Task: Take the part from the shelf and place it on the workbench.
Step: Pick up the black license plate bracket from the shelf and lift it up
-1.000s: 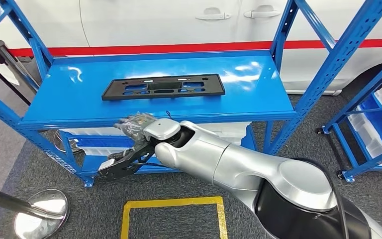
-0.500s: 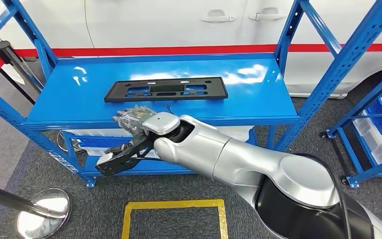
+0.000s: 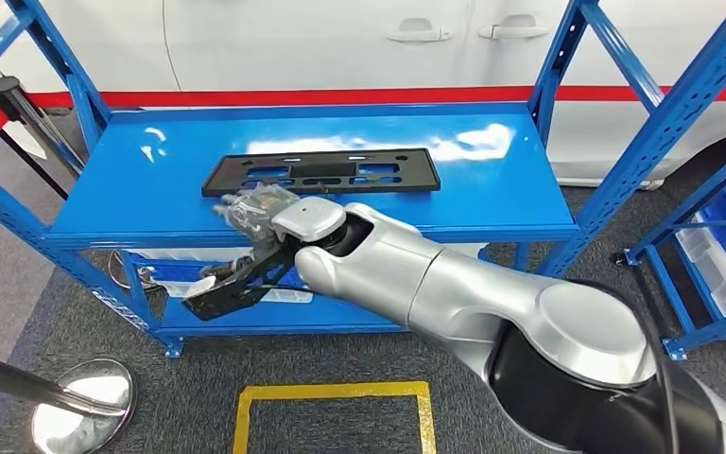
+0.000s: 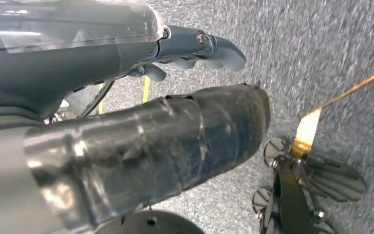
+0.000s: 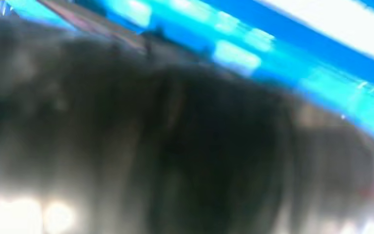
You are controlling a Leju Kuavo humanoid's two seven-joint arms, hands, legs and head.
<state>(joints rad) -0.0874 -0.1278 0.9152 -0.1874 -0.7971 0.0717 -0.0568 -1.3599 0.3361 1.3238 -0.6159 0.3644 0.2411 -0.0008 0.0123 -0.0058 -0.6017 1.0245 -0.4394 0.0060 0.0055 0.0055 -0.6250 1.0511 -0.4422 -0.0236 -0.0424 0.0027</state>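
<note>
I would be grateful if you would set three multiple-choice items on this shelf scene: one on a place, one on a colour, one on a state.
1. Where does the black part lie?
A. on the shelf's top board
B. on the floor
C. in a white bin

2. What colour is the shelf?
A. yellow
B. blue
C. green

3. What is the right hand doing with the part?
A. lifting it clear of the board
B. reaching at its near edge, part flat on the board
C. hanging beside the robot

Answers: 1 A, the part rests flat on the top board. 2 B, boards and posts are blue. 3 B, the hand is at the near edge; its fingers are blurred.
</note>
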